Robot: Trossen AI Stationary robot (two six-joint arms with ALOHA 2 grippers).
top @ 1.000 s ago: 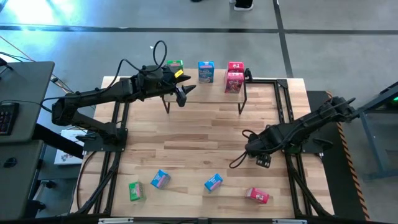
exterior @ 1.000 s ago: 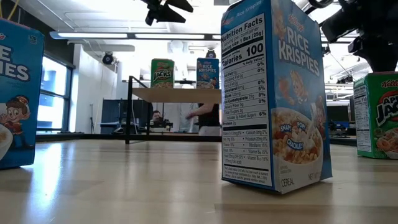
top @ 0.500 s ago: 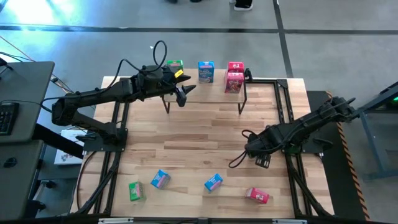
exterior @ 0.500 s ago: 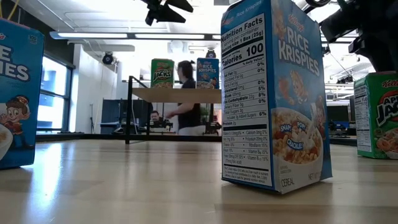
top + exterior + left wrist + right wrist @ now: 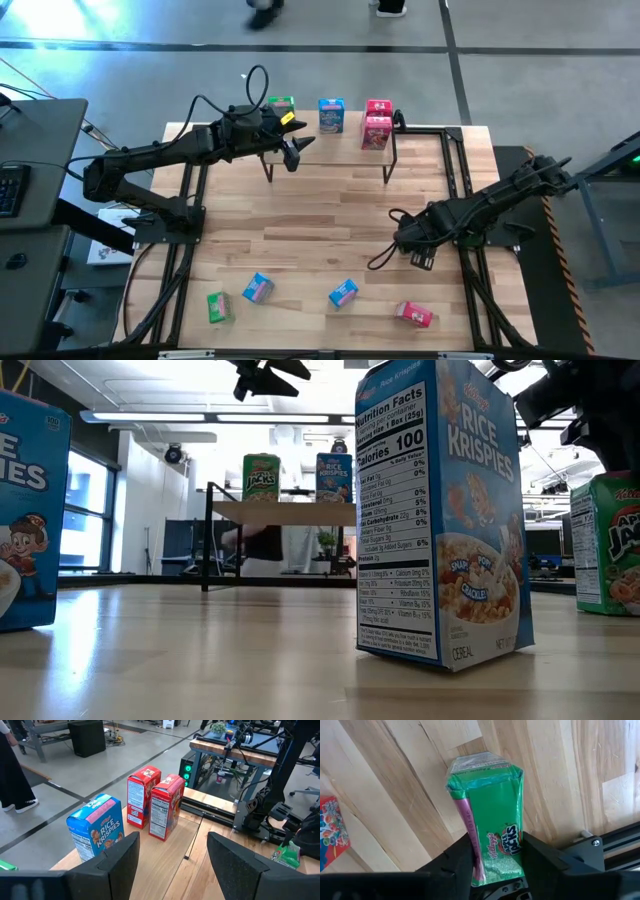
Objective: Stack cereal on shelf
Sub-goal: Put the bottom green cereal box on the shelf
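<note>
The shelf (image 5: 330, 150) stands at the table's far side. On or by its far edge stand a green cereal box (image 5: 281, 105), a blue one (image 5: 331, 114) and two red ones (image 5: 377, 122). My left gripper (image 5: 296, 150) hovers open over the shelf's left part, with nothing between its fingers; its wrist view shows the blue box (image 5: 95, 827) and the red boxes (image 5: 155, 800). At mid-right, my right gripper (image 5: 412, 243) is shut on another green cereal box (image 5: 492, 815), which its arm hides in the high view. My right gripper pinches the green box between its two fingers, one on the pink side panel (image 5: 472, 855) and one on the opposite side. The fingers point almost straight down. The end nearest the wrist is hidden. In the low view the box (image 5: 608, 545) stands slightly tilted.
Near the front edge lie or stand a green box (image 5: 219, 307), two blue boxes (image 5: 258, 288) (image 5: 343, 293) and a red one (image 5: 414, 314). Bare wood lies between them and the shelf. A cable (image 5: 385, 255) loops beside my right gripper.
The green box in my right gripper has tipped slightly; in the low view its upper part now leans over and one lower corner has risen. My left arm has kept still. A person has walked past in the room behind the table.
</note>
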